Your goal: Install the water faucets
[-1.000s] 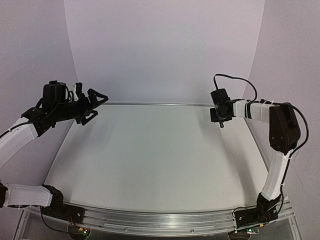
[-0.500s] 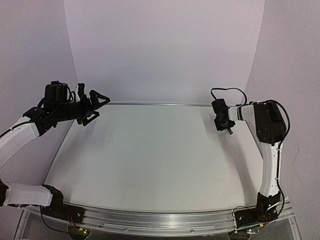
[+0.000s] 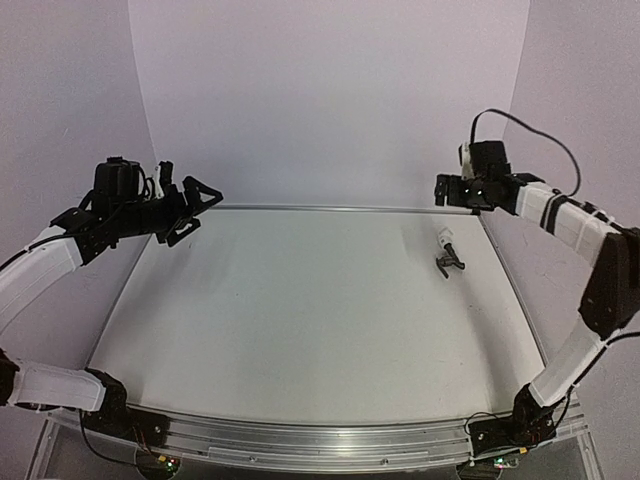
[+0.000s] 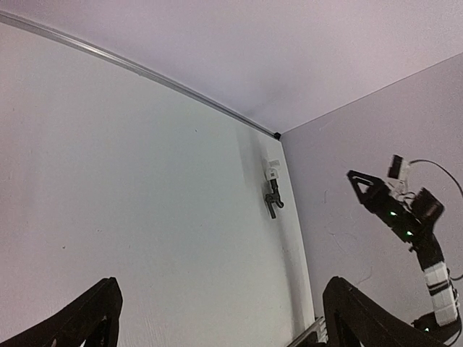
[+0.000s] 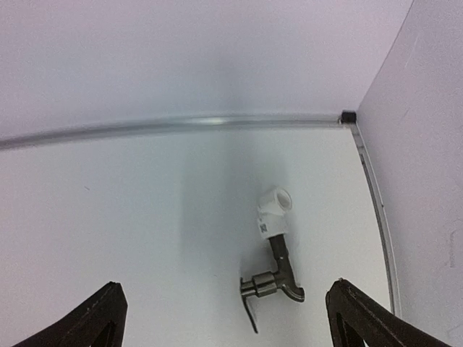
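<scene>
The water faucets [image 3: 448,251] lie flat on the bench [image 3: 300,330] near its far right corner, tap and white fitting [image 5: 274,211] joined end to end. Their long axis runs roughly far-to-near: the fitting is at the far end, its open mouth turned towards the back corner, and the black tap [image 5: 273,280] is at the near end, its lever angling off to one side. The right end effector [image 3: 443,190] hovers above them, jaws spread and empty. The left end effector [image 3: 197,210] hangs over the far left edge, likewise wide open, well apart from the faucets.
</scene>
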